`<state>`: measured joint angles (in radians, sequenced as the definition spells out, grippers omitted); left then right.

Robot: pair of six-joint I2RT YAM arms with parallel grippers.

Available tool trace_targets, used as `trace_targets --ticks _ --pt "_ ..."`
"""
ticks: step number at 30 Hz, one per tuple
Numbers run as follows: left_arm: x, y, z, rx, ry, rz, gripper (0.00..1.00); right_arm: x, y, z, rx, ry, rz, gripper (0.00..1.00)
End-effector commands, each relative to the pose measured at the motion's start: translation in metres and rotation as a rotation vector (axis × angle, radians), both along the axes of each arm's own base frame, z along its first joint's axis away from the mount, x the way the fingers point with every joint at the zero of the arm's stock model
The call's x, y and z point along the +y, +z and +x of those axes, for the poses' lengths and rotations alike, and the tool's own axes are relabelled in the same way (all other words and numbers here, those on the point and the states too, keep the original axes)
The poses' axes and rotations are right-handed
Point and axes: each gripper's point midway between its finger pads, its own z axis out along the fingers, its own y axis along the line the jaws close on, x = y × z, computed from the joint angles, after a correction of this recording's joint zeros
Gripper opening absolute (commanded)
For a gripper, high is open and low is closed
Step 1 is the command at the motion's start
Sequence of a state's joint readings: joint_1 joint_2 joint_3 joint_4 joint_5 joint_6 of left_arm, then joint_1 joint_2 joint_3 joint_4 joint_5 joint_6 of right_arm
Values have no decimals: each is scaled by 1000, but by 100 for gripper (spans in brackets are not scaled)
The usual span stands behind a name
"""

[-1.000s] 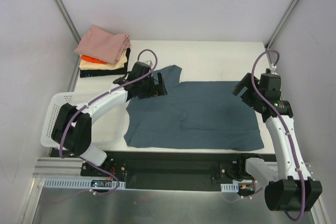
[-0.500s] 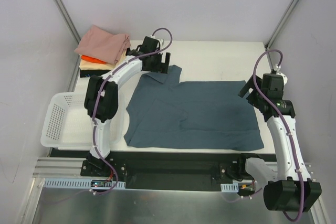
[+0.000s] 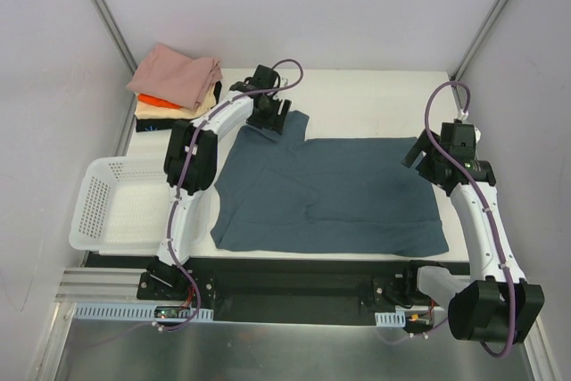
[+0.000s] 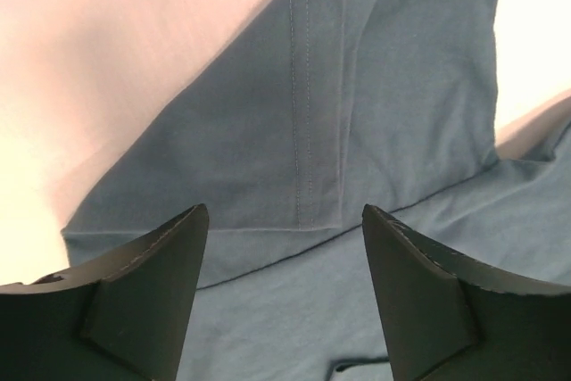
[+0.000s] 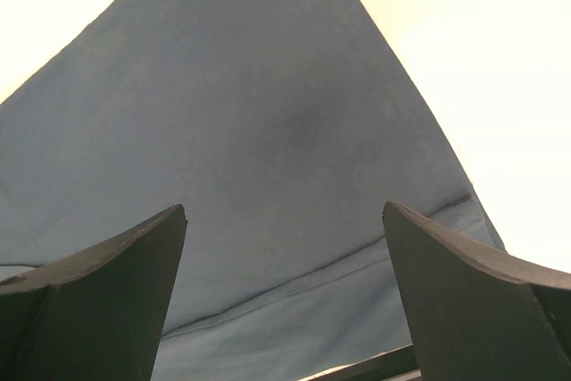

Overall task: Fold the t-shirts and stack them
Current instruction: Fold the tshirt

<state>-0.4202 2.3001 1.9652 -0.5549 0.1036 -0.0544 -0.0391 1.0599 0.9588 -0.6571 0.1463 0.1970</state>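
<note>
Top external: blue tee (image 3: 330,194) flat on table (image 3: 375,95); left gripper (image 3: 274,122) over sleeve (image 3: 297,123), right gripper (image 3: 417,153) at tee's right edge; both released, jaws spread.

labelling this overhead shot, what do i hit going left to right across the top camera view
white basket → left gripper → main body of the slate-blue t-shirt → right gripper. The folded stack overlaps the basket's span, so it is left out.

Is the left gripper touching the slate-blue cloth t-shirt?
Cannot tell. In the left wrist view the open left gripper sits over the slate-blue t-shirt, but neither contact nor gap shows plainly.
</note>
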Motion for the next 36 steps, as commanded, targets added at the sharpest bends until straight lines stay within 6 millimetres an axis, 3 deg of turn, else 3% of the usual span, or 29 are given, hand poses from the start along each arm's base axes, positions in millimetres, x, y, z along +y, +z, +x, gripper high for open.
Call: trace_targets --ticks 1,8,11,23,28,31,35,36 --pt "-8 -2 -10 33 -58 21 68 -3 -4 -2 24 5 -2 96" --pt "-3 -23 -14 39 -46 139 60 0 -10 1 46 20 16 96" --pt "6 -25 -8 20 -17 196 52 1 -12 1 57 24 21 96" --pt "7 4 5 -51 25 192 40 5 -21 3 89 39 43 96" --pt "9 6 9 -68 31 206 35 6 -21 4 91 46 48 96" --pt "9 4 9 -67 28 214 24 6 -22 3 96 46 47 96" --pt "9 5 10 -67 22 212 0 3 -23 4 106 42 36 96" --pt "9 7 10 -72 20 211 0 2 -24 3 113 37 32 96"
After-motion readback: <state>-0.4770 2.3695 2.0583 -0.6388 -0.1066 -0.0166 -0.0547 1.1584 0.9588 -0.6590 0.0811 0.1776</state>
